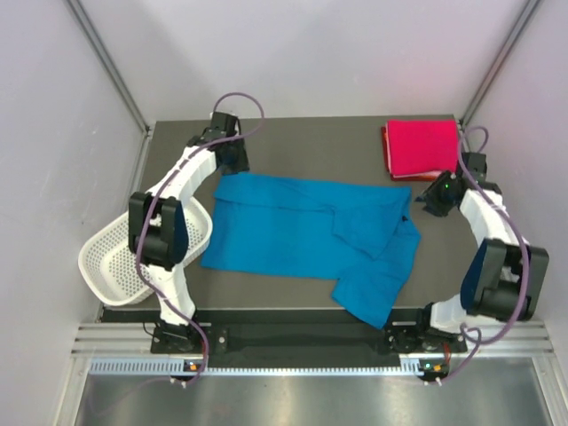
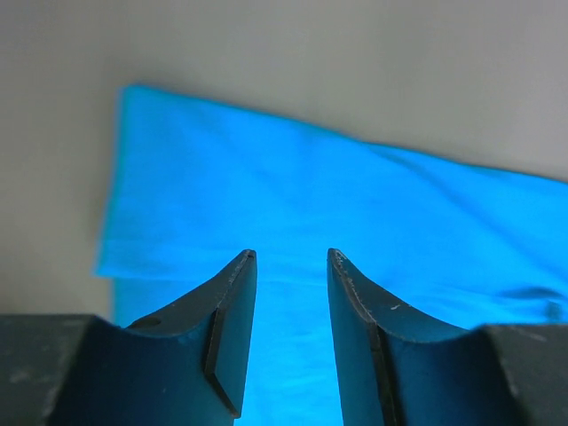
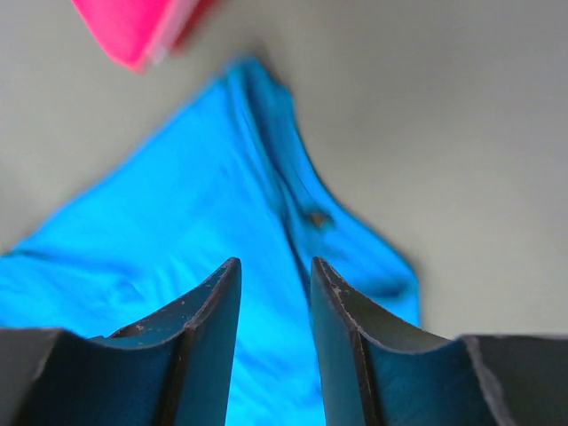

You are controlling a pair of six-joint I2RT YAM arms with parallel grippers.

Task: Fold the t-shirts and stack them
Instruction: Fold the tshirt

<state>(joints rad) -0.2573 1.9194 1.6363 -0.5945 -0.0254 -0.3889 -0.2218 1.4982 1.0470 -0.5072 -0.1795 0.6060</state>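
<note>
My left gripper (image 2: 291, 262) and right gripper (image 3: 275, 271) both stand parted, gripping nothing. The soft blue shirt (image 1: 302, 235) sprawls mid-table (image 1: 311, 142), creased on its right side, and the pink shirt (image 1: 422, 146) is a folded square in the far right corner.

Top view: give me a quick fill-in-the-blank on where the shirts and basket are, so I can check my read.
1. The folded pink shirt lies at the far ____ corner of the table.
2. The spread-out shirt across the middle is ____ in colour.
3. The white basket sits at the table's ____ side.
4. The left tool and right tool both stand ____, holding nothing.
Missing words: right; blue; left; open.
</note>
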